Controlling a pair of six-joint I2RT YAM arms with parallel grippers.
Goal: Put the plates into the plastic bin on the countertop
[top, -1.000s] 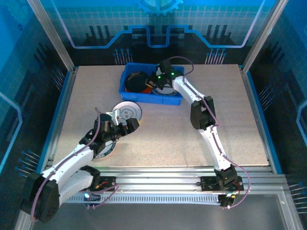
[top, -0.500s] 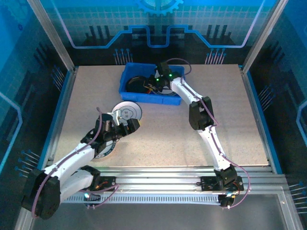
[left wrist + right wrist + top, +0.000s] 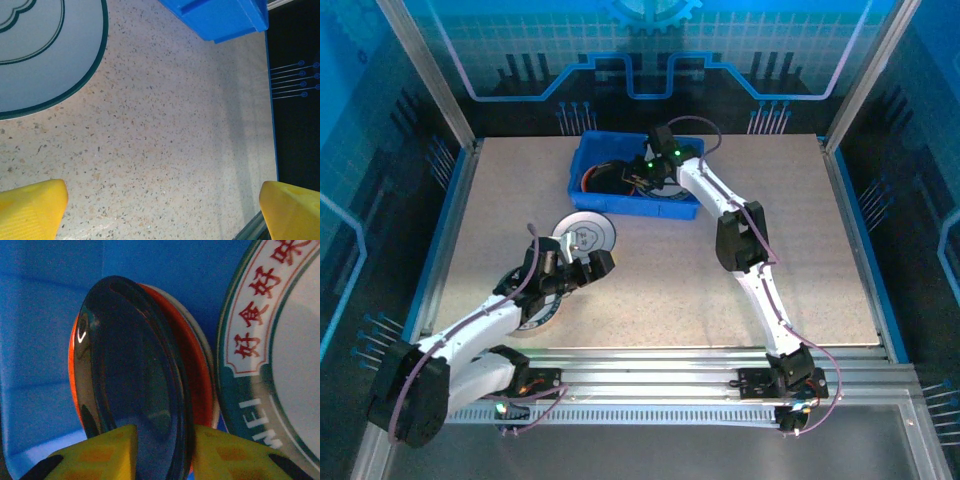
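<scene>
While the right gripper (image 3: pixel 640 177) hangs inside the plastic bin (image 3: pixel 603 203) at the twelve o'clock end of the countertop (image 3: pixel 800 260), the top view puts the left gripper (image 3: pixel 595 264) low over the surface at five o'clock from a white plate (image 3: pixel 578 236) with a dark rim. Another plate (image 3: pixel 542 318) lies partly under that arm. From the left wrist, the yellow fingertips (image 3: pixel 30 210) stand spread wide with bare countertop between them, gripping nothing; the white plate's rim curves at ten o'clock and a bin corner sits at one o'clock. From the right wrist, a glossy black plate (image 3: pixel 130 375) stands on edge against an orange-red plate (image 3: pixel 197 370), its rim between the partly parted yellow fingers (image 3: pixel 95 457); whether they pinch it I cannot tell. A teal-rimmed plate (image 3: pixel 280 365) lies at three o'clock. I judge the step to be setting the black plate down in the bin. Next, the right jaws should open fully and lift clear, and the left gripper must shift toward ten o'clock to straddle the white plate's rim.
</scene>
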